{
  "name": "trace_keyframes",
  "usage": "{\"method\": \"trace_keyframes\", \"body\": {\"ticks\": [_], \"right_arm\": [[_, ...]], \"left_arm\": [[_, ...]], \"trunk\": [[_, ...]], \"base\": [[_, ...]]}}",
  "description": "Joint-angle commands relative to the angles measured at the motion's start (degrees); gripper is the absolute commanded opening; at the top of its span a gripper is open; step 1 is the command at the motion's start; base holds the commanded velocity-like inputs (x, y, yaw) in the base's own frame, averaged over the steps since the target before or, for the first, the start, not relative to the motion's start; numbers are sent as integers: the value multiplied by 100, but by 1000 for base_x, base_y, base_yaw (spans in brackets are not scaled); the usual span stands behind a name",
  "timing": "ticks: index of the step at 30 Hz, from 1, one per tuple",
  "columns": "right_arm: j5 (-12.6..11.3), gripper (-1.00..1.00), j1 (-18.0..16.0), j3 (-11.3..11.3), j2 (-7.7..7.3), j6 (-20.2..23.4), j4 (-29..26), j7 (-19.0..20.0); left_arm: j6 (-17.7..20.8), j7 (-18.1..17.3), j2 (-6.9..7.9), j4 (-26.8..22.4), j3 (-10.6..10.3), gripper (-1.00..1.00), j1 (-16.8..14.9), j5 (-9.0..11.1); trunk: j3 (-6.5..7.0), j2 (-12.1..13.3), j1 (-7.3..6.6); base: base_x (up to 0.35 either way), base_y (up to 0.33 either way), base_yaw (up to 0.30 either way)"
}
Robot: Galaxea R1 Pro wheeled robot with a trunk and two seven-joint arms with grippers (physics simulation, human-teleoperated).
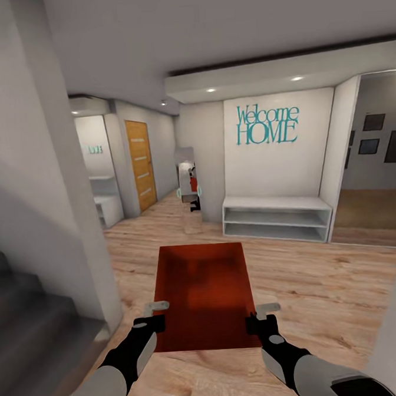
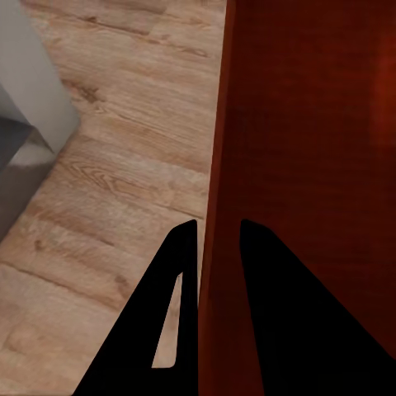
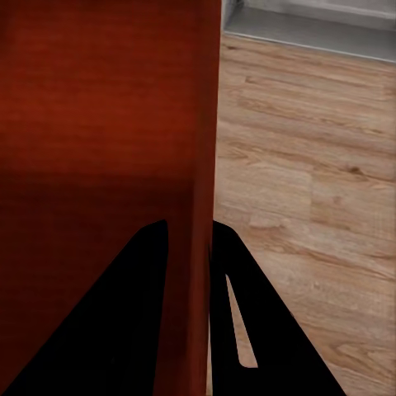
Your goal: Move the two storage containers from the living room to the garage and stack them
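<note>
An orange-red storage container (image 1: 203, 295) is held level in front of me above the light wood plank floor. My left gripper (image 1: 157, 315) is shut on its left wall and my right gripper (image 1: 257, 315) is shut on its right wall. In the left wrist view the black fingers (image 2: 177, 280) straddle the thin red wall of the container (image 2: 297, 165). Through the right wrist view the same bin (image 3: 99, 148) has its wall pinched between the fingers (image 3: 235, 289). Its inside looks empty.
A hallway lies ahead with a white low bench shelf (image 1: 276, 217) under a "Welcome HOME" wall sign (image 1: 267, 124). A wooden door (image 1: 140, 165) stands at the left rear. A grey wall corner (image 1: 55, 190) and dark steps (image 1: 36, 327) crowd my left. A mirror (image 1: 188, 190) reflects the robot.
</note>
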Motion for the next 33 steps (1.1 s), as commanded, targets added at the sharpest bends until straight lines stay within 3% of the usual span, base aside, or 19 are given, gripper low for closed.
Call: {"method": "trace_keyframes", "body": {"ticks": [1, 33], "right_arm": [[79, -100, 2, -285, 2, 6, 5, 54], [79, -100, 2, -285, -1, 6, 5, 62]], "left_arm": [[-402, 159, 7, -27, 217, -100, -1, -102], [-402, 159, 7, -57, 209, -100, -3, -110]], "trunk": [[-3, -4, 5], [-3, -4, 5]], "base": [[322, 0, 0], [321, 0, 0]]}}
